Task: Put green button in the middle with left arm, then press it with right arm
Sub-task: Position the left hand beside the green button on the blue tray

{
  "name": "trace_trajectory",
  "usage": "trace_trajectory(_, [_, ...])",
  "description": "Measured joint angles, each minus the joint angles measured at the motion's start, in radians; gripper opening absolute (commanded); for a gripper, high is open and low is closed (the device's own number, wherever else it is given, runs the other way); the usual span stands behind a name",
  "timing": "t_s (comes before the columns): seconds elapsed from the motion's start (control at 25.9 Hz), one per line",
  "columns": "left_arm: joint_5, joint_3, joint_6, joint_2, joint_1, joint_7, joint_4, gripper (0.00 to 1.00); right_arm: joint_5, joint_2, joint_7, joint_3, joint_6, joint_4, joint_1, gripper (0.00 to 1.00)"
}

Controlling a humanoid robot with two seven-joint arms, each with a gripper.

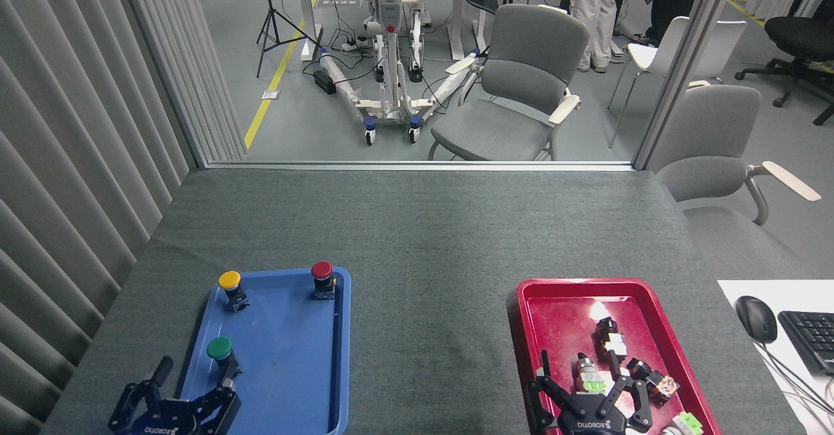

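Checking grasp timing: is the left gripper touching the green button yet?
Cannot tell. In the head view the left gripper is open right below the green button; a finger overlaps its black base, hiding any gap.

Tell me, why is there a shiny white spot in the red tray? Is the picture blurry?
Head view: the white patch on the red tray is glare, probably an overhead lamp bouncing off its glossy floor; the blue tray shines much less, and the grey table cloth none. Head view: the green button and nearby parts look sharp, not blurred.
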Motion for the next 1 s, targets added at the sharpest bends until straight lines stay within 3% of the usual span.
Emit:
trace_trajectory(0.58, [-0.006,0.024,-0.092,0.036,-0.019,0.016,0.004,1.0,-0.005,0.007,0.011,0.003,0.004,-0.01,-0.015,0.99])
trace_trajectory(1.0, [0.004,0.033,-0.091,0.036,-0.015,0.019,0.019,1.0,-0.007,0.002,0.011,0.005,0.001,-0.013,-0.027,0.99])
